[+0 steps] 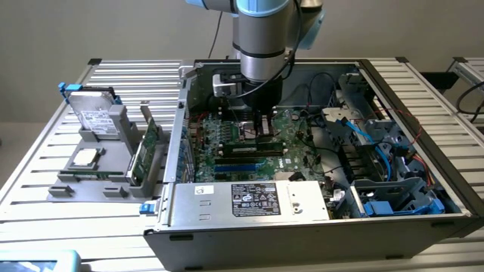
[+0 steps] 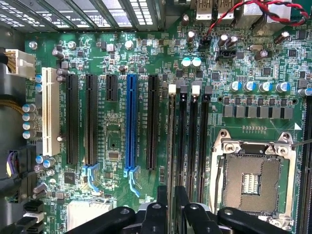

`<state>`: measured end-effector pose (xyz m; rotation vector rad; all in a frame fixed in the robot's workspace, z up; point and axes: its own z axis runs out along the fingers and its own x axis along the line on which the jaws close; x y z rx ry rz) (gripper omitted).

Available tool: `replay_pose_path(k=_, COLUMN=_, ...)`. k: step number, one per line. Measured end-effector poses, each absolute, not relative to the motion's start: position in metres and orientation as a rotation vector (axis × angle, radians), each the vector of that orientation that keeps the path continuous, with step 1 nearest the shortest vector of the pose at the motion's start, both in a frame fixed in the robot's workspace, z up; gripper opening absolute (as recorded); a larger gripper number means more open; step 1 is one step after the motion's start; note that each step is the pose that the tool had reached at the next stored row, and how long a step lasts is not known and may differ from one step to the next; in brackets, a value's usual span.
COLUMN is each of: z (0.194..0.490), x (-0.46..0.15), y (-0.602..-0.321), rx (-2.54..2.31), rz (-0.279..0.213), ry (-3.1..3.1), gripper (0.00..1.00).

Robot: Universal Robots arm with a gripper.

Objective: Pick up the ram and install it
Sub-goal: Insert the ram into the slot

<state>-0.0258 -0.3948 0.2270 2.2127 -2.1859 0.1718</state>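
With the gripper (image 2: 170, 187) taken as six o'clock on the green motherboard (image 2: 112, 141), its jaws stand slightly apart on either side of the ram (image 2: 170, 141). The ram sits edge-on in a memory slot and runs toward twelve. The CPU socket (image 2: 251, 175) lies at four, and the blue PCIe slot (image 2: 130, 122) lies toward ten.

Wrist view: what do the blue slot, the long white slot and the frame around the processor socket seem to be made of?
Blue slot: moulded plastic, judging by its even, slightly glossy colour.
White slot: likely plastic too, a matt ivory that is uniform along its length.
Socket frame: probably stamped metal, silvery with bright glints and fasteners at its corners.
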Motion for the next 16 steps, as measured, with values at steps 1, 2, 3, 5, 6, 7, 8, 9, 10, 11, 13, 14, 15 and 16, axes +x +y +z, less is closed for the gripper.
replay_pose_path(k=1, z=0.228, x=-0.026, y=-0.395, rx=2.213, rz=0.172, ry=-2.186, gripper=0.22)
replay_pose_path(k=2, z=0.229, x=-0.026, y=-0.395, rx=2.213, rz=0.172, ry=-2.186, gripper=0.22)
replay_pose_path(k=3, z=0.231, x=-0.026, y=-0.395, rx=2.213, rz=0.172, ry=-2.186, gripper=0.22)
replay_pose_path(k=5, z=0.236, x=-0.026, y=-0.395, rx=2.213, rz=0.172, ry=-2.186, gripper=0.22)
replay_pose_path(k=6, z=0.24, x=-0.026, y=-0.395, rx=2.213, rz=0.172, ry=-2.186, gripper=0.22)
replay_pose_path(k=7, z=0.243, x=-0.025, y=-0.395, rx=2.213, rz=0.172, ry=-2.186, gripper=0.22)
replay_pose_path(k=8, z=0.245, x=-0.024, y=-0.395, rx=2.213, rz=0.172, ry=-2.186, gripper=0.22)
replay_pose_path(k=9, z=0.247, x=-0.023, y=-0.395, rx=2.213, rz=0.172, ry=-2.186, gripper=0.22)
replay_pose_path(k=10, z=0.248, x=-0.022, y=-0.395, rx=2.212, rz=0.171, ry=-2.185, gripper=0.22)
replay_pose_path(k=11, z=0.249, x=-0.021, y=-0.395, rx=2.212, rz=0.17, ry=-2.185, gripper=0.22)
replay_pose_path(k=13, z=0.251, x=-0.019, y=-0.395, rx=2.21, rz=0.166, ry=-2.183, gripper=0.22)
replay_pose_path(k=14, z=0.252, x=-0.018, y=-0.395, rx=2.209, rz=0.162, ry=-2.181, gripper=0.22)
replay_pose_path(k=15, z=0.252, x=-0.018, y=-0.395, rx=2.208, rz=0.158, ry=-2.18, gripper=0.22)
replay_pose_path(k=16, z=0.252, x=-0.017, y=-0.395, rx=2.207, rz=0.155, ry=-2.179, gripper=0.22)
